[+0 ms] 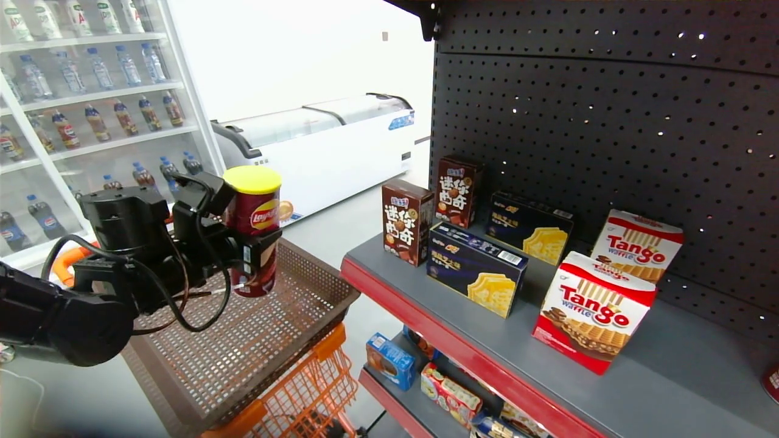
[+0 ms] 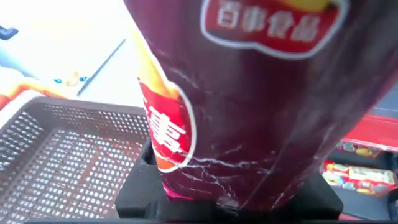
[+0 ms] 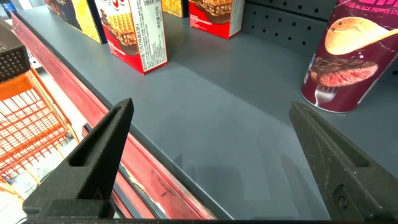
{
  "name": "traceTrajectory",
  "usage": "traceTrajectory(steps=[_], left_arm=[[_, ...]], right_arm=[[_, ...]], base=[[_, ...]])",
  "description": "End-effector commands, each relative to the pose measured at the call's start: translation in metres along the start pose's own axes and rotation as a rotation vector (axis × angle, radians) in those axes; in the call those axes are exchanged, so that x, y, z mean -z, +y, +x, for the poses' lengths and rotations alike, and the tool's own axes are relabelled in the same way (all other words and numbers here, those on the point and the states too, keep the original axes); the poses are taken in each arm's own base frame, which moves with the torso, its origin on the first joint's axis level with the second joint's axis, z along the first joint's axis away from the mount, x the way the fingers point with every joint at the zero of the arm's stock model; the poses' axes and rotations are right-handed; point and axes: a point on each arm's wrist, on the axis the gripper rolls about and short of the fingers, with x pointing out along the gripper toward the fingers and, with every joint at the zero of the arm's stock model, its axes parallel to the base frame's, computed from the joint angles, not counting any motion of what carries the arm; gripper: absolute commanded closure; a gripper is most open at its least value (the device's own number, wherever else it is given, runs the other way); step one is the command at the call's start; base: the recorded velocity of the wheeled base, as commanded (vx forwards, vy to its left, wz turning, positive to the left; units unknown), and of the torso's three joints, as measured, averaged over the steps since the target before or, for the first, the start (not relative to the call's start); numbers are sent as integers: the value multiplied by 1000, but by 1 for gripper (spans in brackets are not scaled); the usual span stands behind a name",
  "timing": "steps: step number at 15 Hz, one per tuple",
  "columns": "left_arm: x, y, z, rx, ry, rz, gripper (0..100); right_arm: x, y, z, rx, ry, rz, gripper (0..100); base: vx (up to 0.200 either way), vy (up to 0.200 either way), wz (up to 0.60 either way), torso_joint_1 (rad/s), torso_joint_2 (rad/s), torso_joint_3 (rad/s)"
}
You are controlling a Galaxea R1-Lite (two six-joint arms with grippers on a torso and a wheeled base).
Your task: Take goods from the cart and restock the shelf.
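Head view: left end effector (image 1: 249, 246) pinches yellow-lidded can (image 1: 254, 210) over cart (image 1: 286, 322) — right end effector (image 3: 208, 121) spread.

a tall glass-door drinks cooler (image 1: 103, 95) stands at the far left, its white shelves lined with rows of bottles (image 1: 97, 121), clear water higher up and darker soft drinks lower down. next to it, along the back, sits a long white chest freezer (image 1: 341, 164) with curved sliding glass lids (image 1: 316, 118). behind both rises a plain white wall (image 1: 292, 48), brightly and evenly lit. the floor (image 1: 328, 231) is smooth and pale grey.
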Motion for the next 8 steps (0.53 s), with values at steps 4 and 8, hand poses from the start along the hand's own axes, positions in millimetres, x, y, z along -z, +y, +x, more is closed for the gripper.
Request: traceTrajectory(steps=[4, 8], left_arm=[[-45, -24, -28, 17, -28, 9, 100], [-66, -31, -67, 139, 20, -18, 100]], right_arm=[[0, 0, 0, -1, 0, 0, 0], [0, 0, 0, -1, 0, 0, 0]], base=[[0, 0, 0, 0, 0, 0], [0, 0, 0, 0, 0, 0]])
